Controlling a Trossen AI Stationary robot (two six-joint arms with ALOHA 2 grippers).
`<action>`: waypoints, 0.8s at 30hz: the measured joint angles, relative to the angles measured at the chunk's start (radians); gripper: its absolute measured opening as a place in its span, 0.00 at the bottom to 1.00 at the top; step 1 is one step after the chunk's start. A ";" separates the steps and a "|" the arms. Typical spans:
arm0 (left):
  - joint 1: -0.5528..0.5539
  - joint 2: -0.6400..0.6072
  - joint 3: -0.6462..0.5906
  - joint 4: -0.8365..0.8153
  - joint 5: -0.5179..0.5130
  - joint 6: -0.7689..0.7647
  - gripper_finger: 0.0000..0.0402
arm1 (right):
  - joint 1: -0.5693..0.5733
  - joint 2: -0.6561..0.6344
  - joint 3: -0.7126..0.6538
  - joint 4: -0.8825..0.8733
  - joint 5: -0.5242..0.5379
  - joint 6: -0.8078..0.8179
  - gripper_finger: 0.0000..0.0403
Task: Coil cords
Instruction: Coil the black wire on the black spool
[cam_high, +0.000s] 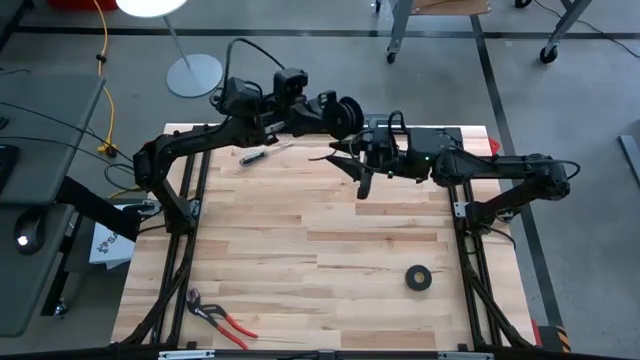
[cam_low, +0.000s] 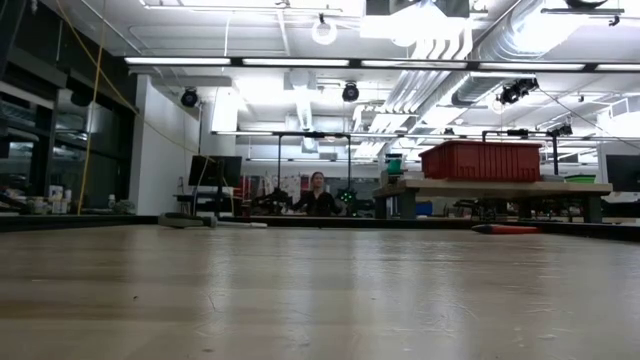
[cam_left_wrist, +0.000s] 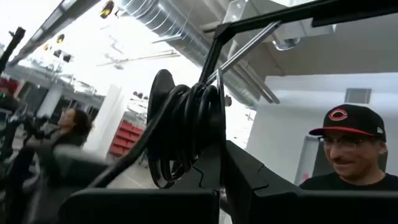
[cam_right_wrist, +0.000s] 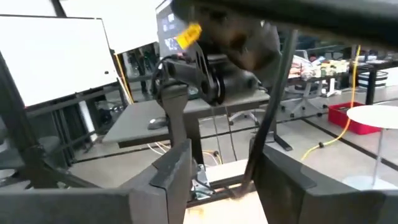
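The cord is a thin black cable, wound in several loops around my left gripper, which is raised over the table's far middle with its fingers shut. My right gripper stands open just to the near right of it, also in the high view. It faces the coil. One strand of the cord runs down from above and passes between the right fingers. I cannot tell whether it touches them. Neither gripper shows in the low view. My left gripper carries the cord as a coil: the loops wrap around both shut fingers near their free ends. The coil is lifted clear of the table. Whether an end is pinched between the fingers is hidden by the loops.
A screwdriver lies at the far left of the wooden table. A black tape roll lies near right and red pliers near left. A yellow cable runs off the table. A person in a cap stands beyond.
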 joint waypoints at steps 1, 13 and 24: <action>0.004 -0.001 0.011 0.000 0.001 0.000 0.00 | 0.000 0.004 0.000 0.001 0.012 -0.002 0.38; 0.010 -0.002 0.058 -0.008 0.042 -0.003 0.00 | 0.000 0.013 0.000 0.058 0.096 -0.033 0.38; 0.010 -0.002 0.058 -0.003 0.060 -0.026 0.00 | -0.001 0.014 0.000 0.109 0.228 -0.054 0.38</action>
